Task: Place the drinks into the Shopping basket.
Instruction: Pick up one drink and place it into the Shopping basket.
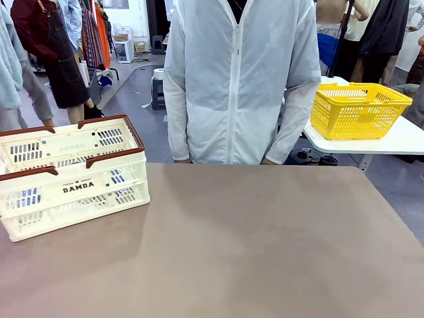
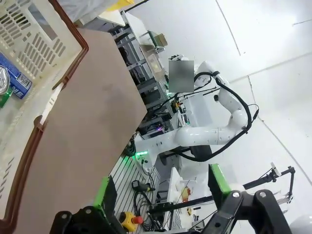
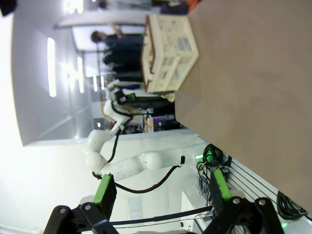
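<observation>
DAMDA shopping basket [image 1: 73, 179] sits at left side of brown table [image 1: 265, 245], cream slotted walls, brown rim. Blue can [image 2: 17, 78] lying inside it, bit of green can [image 2: 4, 97] just beside. Left gripper [image 2: 163, 187] spread wide, nothing between pads, hanging off table's near edge. Right gripper [image 3: 161, 187] same deal, released and empty. Person in white jacket [image 1: 238, 79] at far side. Yellow mesh basket [image 1: 358, 109] on separate white table far right.

Shopping basket [image 1: 73, 175] on table [image 1: 252, 252] at 9 o'clock, near left edge. Drinks can [image 2: 13, 78] lies inside basket, against its wall, per left wrist view. Person [image 1: 242, 79] at 12 o'clock, behind far edge. Second basket [image 1: 358, 109] on side table [image 1: 404, 140] at 2 o'clock, behind main table.
</observation>
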Controlling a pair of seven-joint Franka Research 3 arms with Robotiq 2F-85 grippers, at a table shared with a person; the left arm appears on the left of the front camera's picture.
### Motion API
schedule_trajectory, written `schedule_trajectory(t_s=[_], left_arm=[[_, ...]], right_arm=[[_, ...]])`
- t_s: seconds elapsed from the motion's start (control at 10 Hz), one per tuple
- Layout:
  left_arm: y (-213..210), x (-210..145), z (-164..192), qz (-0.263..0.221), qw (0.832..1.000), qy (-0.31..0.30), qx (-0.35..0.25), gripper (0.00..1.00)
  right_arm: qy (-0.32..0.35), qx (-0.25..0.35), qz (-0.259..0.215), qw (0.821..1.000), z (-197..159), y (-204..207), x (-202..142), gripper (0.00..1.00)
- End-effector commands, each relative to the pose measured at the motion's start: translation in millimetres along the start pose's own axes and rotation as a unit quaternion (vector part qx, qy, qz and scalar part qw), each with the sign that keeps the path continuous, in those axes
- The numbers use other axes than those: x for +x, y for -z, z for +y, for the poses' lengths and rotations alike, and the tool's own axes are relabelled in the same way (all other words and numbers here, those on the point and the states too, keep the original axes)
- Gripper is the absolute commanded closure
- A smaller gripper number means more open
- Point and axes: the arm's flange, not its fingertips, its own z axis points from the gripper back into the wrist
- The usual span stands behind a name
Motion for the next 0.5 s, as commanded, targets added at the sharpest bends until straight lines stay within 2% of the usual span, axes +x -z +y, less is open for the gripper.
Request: schedule_trajectory(t_s=[0.0, 0.4], left_arm=[[2.6, -1.8, -0.3, -0.011, 1.000, 0.007, -0.001, 0.00], [2.6, -1.8, -0.3, -0.011, 1.000, 0.007, -0.001, 0.00]], right_arm=[[0.006, -0.001, 0.003, 1.000, 4.5, -1.6, -1.7, 0.00], [0.006, -0.001, 0.003, 1.000, 4.5, -1.6, -1.7, 0.00]])
